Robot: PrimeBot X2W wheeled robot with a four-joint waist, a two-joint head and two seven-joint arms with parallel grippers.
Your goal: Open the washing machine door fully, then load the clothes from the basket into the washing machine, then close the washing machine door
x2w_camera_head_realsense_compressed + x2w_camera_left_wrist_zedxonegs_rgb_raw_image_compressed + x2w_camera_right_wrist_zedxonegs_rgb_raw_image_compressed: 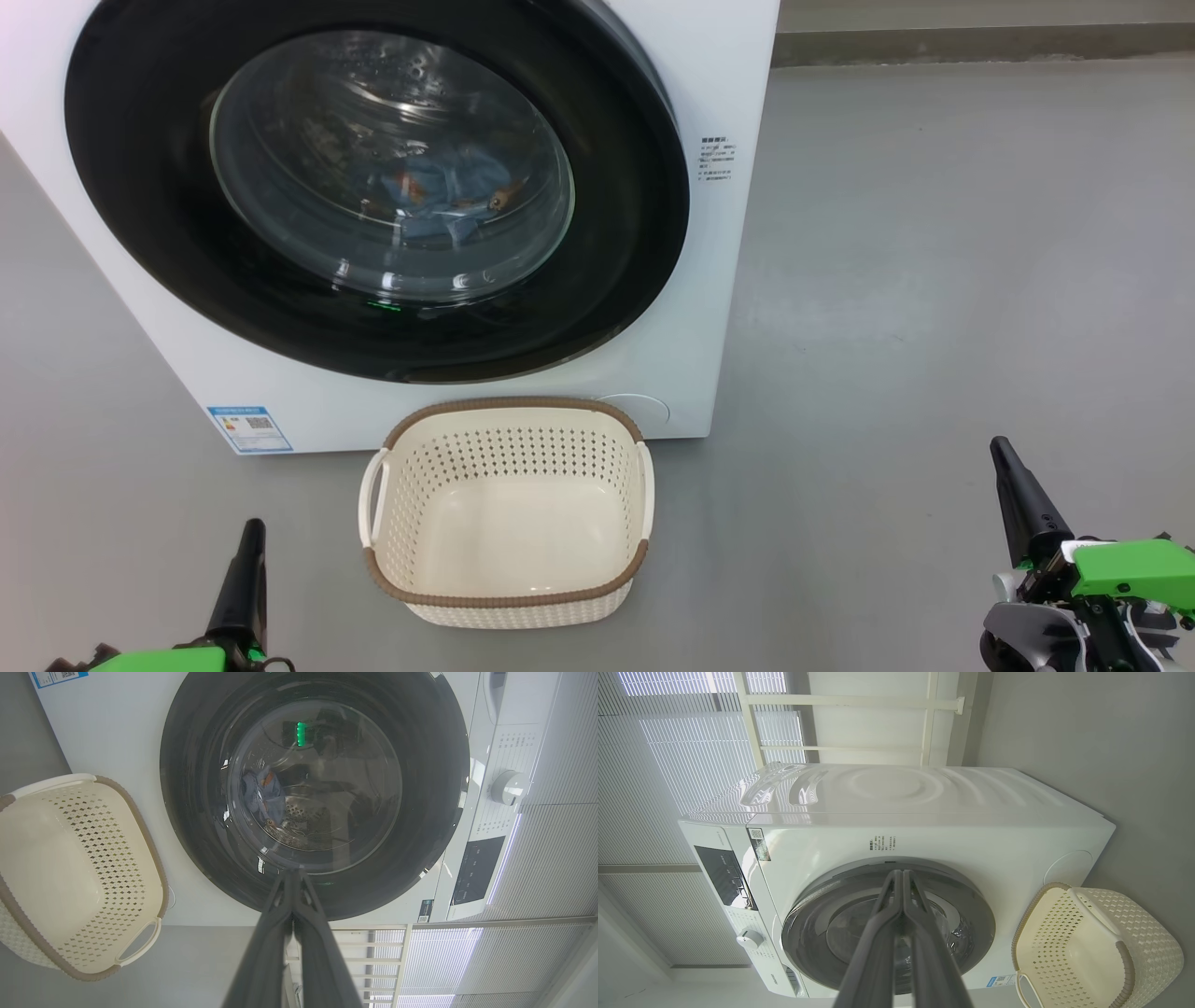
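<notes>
Both arms are held low and pulled back, fingers pointed up toward the machine. The left end effector [250,537] is pressed together with nothing gripped. Same deal on the right end effector [1006,462], whose green housing and grey wrist joint are caught at the corner of the head view.

Between the two and a bit ahead, the basket [509,407] is parked on the grey floor [934,280], just in front of the washing machine [728,112]. Ahead of and above the left fingers, the washing machine door [373,187] is seen shut. The clothes [448,201] are spotted through its glass, lying inside the drum.

From the left wrist, a round white knob [509,786] and a dark control panel [472,870] are picked up beyond the door, plus perforated steel behind the fabric. From the right wrist, the machine's side [896,788] is shown instead, with rippled reflections, and a white rack [929,718] behind it.

The door rim is finished in glossy black around a bulging clear bowl. The basket is moulded in cream plastic with diamond holes, a brown woven-look rim and looped handles. A blue label sticker [250,429] is stuck on the white front, ahead of the left end effector.
</notes>
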